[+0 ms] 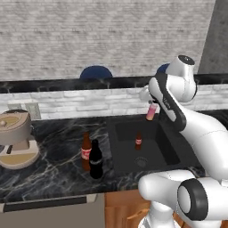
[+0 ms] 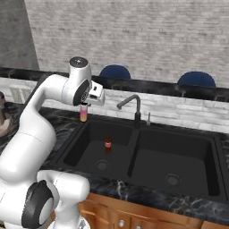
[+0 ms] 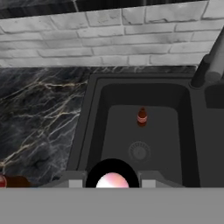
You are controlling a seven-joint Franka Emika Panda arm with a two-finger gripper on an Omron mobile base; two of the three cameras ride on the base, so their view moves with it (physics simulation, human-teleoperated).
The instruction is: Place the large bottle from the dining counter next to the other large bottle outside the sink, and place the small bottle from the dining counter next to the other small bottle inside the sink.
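Small pink bottle (image 1: 152, 112) gripped in closed gripper (image 1: 151, 106), held above front part of sink; another small bottle (image 1: 138, 141) stands upright in basin.

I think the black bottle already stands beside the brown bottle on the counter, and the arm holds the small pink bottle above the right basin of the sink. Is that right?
Not quite: the small pink bottle hangs above the left basin of the sink, the one with the other small bottle in it, as the right base view shows. The black bottle does stand beside the brown bottle on the counter.
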